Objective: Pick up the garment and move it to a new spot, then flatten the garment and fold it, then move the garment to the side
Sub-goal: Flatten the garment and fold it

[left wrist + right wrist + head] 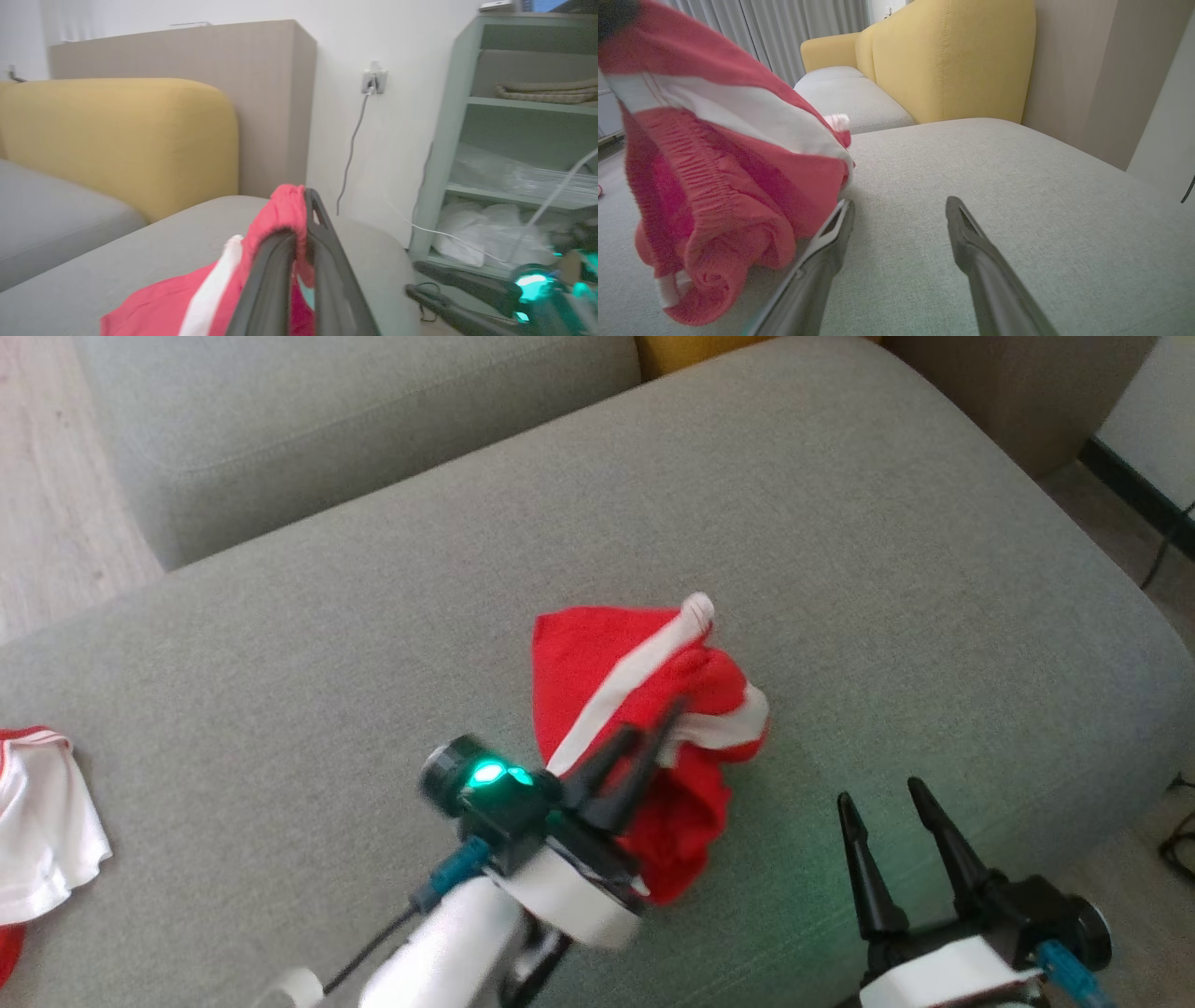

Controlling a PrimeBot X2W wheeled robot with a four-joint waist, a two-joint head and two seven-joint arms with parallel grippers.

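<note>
The garment [644, 709] is a red piece with white stripes, bunched up on the grey sofa cushion [747, 504]. My left gripper [658, 719] is shut on a fold of it near the top, and the cloth hangs lifted below the pinch. In the left wrist view the red garment [280, 219] is squeezed between the two dark fingers [327, 261]. My right gripper [882, 793] stands open to the right of the garment, over the cushion. In the right wrist view the garment [719, 177] hangs at the left, beside the open gripper [899, 210].
Another red and white cloth [37, 821] lies at the cushion's left edge. A second grey cushion [327, 420] sits behind, with wooden floor [56, 504] at the left. A yellow sofa back [952, 60] stands behind, and a green shelf unit [523, 140] and cables [1167, 551] stand to the right.
</note>
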